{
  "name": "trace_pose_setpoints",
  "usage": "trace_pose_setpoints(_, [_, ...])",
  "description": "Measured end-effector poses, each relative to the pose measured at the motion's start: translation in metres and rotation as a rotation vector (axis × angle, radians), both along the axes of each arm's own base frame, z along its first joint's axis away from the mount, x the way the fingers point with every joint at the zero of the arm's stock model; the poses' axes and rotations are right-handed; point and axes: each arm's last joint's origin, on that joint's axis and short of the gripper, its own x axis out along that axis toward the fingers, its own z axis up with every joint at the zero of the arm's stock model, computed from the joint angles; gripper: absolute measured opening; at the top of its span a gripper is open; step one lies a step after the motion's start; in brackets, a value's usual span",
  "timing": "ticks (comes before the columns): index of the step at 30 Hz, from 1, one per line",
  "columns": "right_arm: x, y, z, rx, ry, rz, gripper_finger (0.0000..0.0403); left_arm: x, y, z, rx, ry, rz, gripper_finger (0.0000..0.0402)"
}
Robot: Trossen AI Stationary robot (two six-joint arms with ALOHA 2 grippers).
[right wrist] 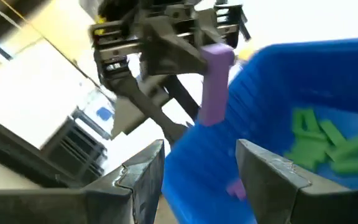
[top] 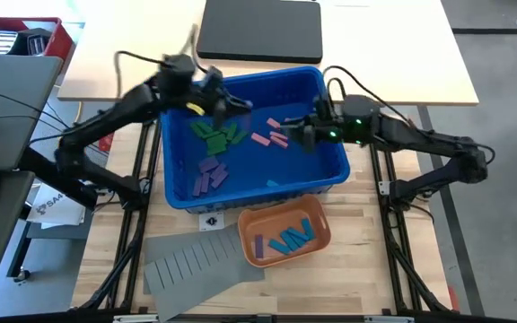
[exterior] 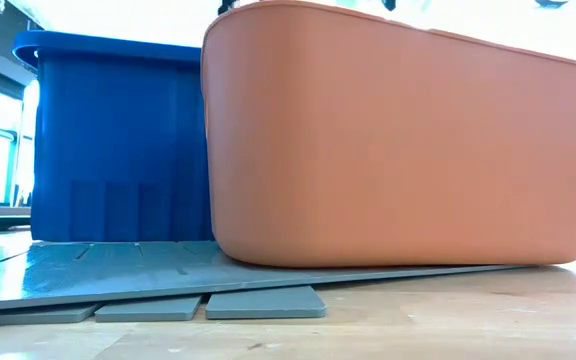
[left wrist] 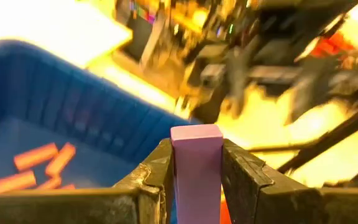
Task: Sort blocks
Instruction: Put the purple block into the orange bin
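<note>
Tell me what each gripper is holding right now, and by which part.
The left gripper holds a purple block by its upper end, fingers pressing its two side faces, above the blue bin. The right gripper is open and holds nothing.

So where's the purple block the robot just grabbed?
The purple block is pinched in the left gripper, held above the blue bin's far-middle part, over the green blocks.

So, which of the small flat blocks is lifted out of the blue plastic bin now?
The purple rectangular block, clamped upright in the left pincer; all other blocks lie loose.
</note>
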Motion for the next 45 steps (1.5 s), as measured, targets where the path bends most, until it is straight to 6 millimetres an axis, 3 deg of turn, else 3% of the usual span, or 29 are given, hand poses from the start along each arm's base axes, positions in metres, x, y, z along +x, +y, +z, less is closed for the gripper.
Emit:
trace_pose_setpoints(8, [0.046, -0.031, 0.006, -0.003, -0.159, 0.115, 0.0229, -0.037, -0.01, 0.039, 0.009, -0.201, 0.022, 0.0088])
trace_pose_setpoints(15, [0.09, -0.04, 0.028, -0.137, -0.202, 0.203, 0.0289, -0.038, -0.012, 0.052, -0.013, -0.328, -0.094, 0.0088])
trace_pose_setpoints(20, [0.105, -0.044, 0.047, -0.191, -0.192, 0.231, 0.03, -0.038, -0.012, 0.052, -0.022, -0.329, -0.095, 0.0088])
trace_pose_setpoints(24, [0.105, -0.043, 0.06, -0.288, -0.181, 0.264, 0.0299, -0.038, -0.012, 0.053, -0.032, -0.337, -0.09, 0.0088])
trace_pose_setpoints(30, [0.101, -0.05, 0.059, -0.329, -0.132, 0.281, 0.0259, -0.038, -0.012, 0.056, -0.067, -0.363, -0.077, 0.0088])
trace_pose_setpoints(41, [0.104, -0.056, 0.053, -0.303, -0.116, 0.339, 0.0114, -0.036, -0.009, 0.056, -0.052, -0.376, -0.011, 0.0095])
trace_pose_setpoints(45, [0.104, -0.055, 0.052, -0.269, -0.106, 0.311, 0.0112, -0.036, -0.008, 0.055, -0.033, -0.373, -0.008, 0.0117])
